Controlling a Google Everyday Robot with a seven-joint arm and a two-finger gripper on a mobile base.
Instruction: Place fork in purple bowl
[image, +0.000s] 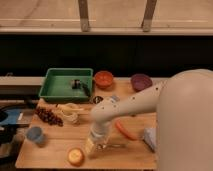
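Hanging low over the front edge of the wooden table, your gripper sat at the end of the white arm, right where the fork lay. That thin silver fork rested flat on the wood, its near end touching or just beside the gripper. Whether the gripper was open, closed or gripping the fork could not be told. The low position suggested the pick-up step. The purple bowl stood well apart, near the back right corner, with the orange-red bowl to its left along the back edge. An orange carrot lay just behind the fork, between it and the purple bowl, so you would likely have needed a clear lift before carrying back.
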